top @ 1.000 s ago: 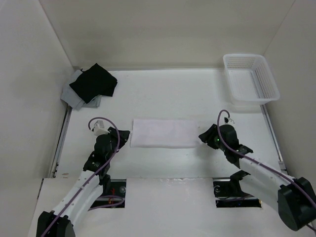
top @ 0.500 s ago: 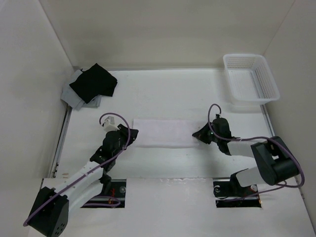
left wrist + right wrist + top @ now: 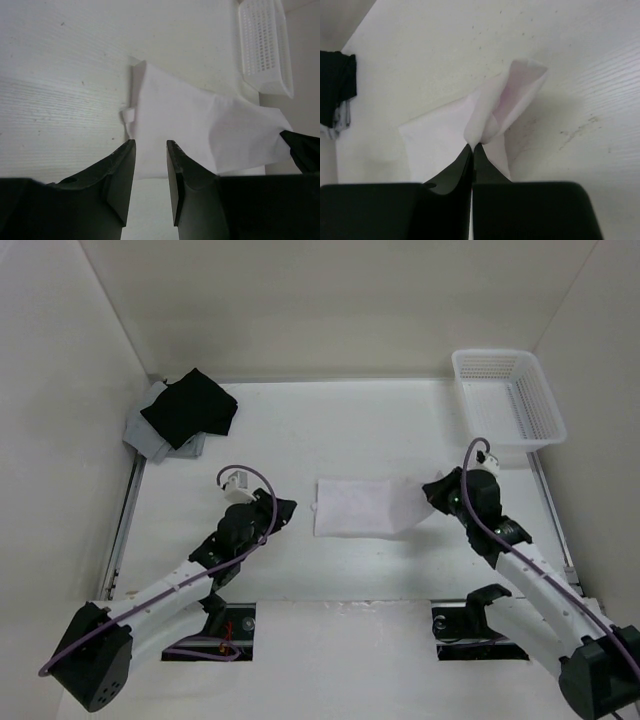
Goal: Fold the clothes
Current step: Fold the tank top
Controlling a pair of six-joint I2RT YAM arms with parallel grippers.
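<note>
White basket (image 3: 497, 453) stands apart; right gripper (image 3: 432, 502) pinches the clothes (image 3: 362, 507).

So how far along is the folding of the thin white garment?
Not done yet: the thin white fabric garment is still being folded. In hand: the right gripper is shut on its right edge, lifted; the left gripper is open, short of the left edge. Left: lay the raised edge over and flatten.
</note>
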